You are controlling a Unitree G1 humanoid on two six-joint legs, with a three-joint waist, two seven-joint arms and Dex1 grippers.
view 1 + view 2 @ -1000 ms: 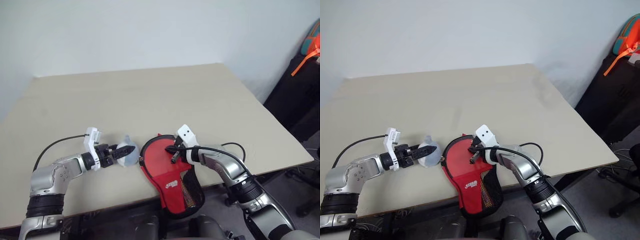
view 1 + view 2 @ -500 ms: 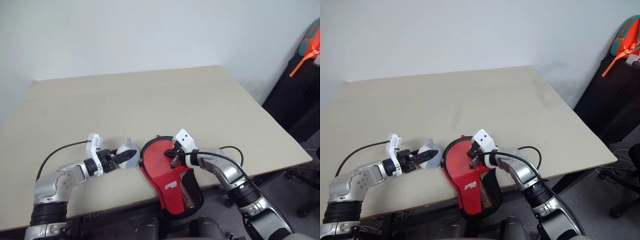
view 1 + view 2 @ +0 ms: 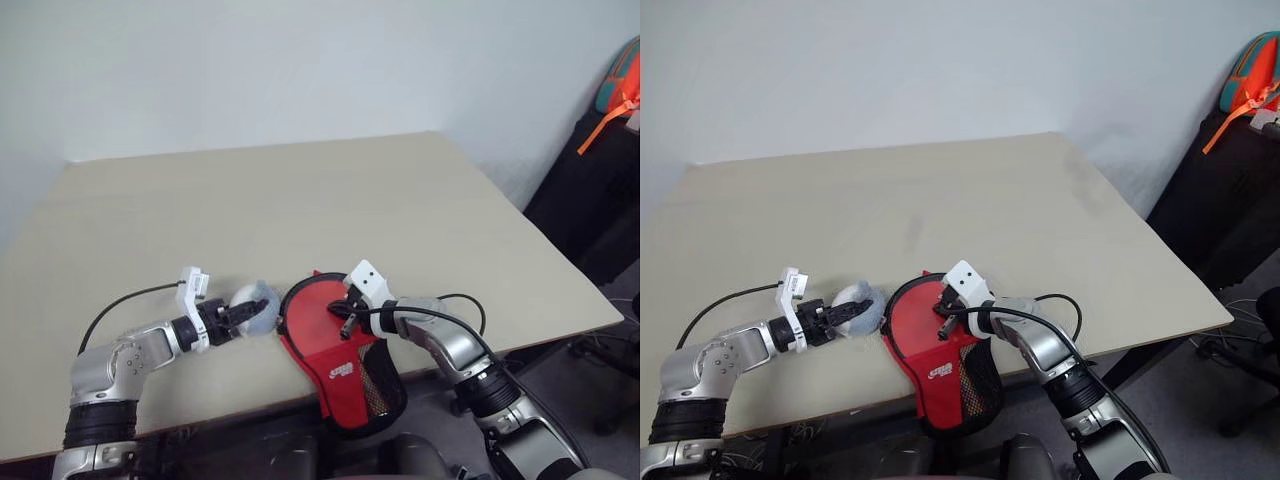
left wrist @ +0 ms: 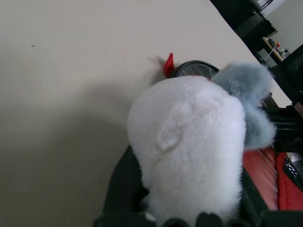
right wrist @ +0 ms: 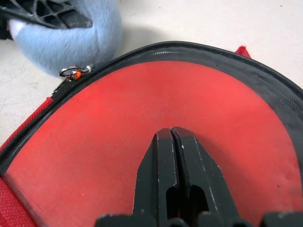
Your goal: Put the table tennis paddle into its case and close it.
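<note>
The case (image 3: 340,345) lay at the table's (image 3: 300,200) near edge, its mesh end overhanging. The right gripper (image 5: 173,137), fingers pressed together, rested on its red face. The left gripper (image 3: 243,314) pinched a fluffy toy (image 4: 189,146) beside the case.

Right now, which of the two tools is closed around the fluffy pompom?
The left tool: it is clamped on the pale fluffy pompom. The right tool, shut empty, rests on the red case.
</note>
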